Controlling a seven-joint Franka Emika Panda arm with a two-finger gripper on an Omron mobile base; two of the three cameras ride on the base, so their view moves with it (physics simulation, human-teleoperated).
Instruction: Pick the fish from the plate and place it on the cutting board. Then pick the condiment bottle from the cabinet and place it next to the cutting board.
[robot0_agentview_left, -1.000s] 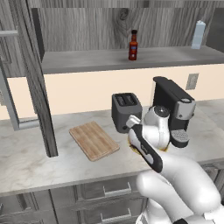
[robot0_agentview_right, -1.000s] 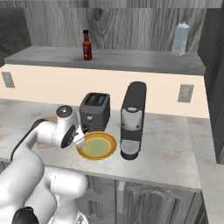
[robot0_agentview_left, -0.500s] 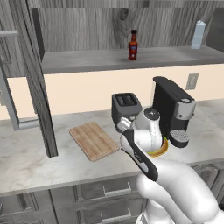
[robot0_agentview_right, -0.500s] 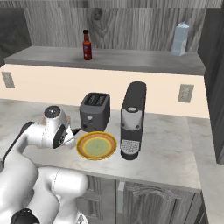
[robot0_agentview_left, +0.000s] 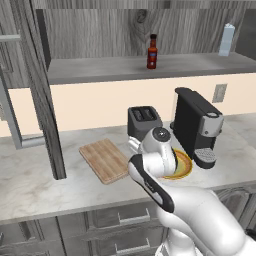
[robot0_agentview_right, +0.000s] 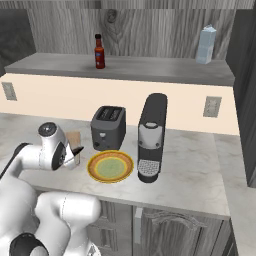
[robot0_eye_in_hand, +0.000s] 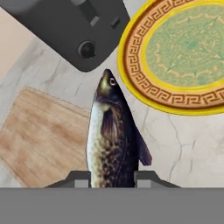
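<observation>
The fish (robot0_eye_in_hand: 113, 135) is dark and speckled, and my gripper (robot0_eye_in_hand: 113, 177) is shut on its body. It hangs above the counter, head pointing at the toaster, between the plate (robot0_eye_in_hand: 131, 78) and the cutting board (robot0_eye_in_hand: 39, 140). The yellow-rimmed plate (robot0_agentview_right: 92, 167) carries nothing. From the right base view my gripper (robot0_agentview_right: 77, 152) hovers just left of the plate, by the board's corner (robot0_agentview_right: 73, 137). The wooden cutting board (robot0_agentview_left: 105, 159) lies left of the arm. The dark-red condiment bottle (robot0_agentview_left: 152, 52) stands upright on the cabinet shelf (robot0_agentview_left: 125, 67).
A black toaster (robot0_agentview_left: 144, 120) stands behind the plate, with a black coffee machine (robot0_agentview_left: 195, 125) to its right. A pale blue-white bottle (robot0_agentview_left: 226, 40) sits at the shelf's right end. A grey vertical panel (robot0_agentview_left: 47, 110) comes down to the counter left of the board.
The arm has swung left, carrying the fish off the plate toward the cutting board. The plate now lies uncovered. The bottle has not moved.
</observation>
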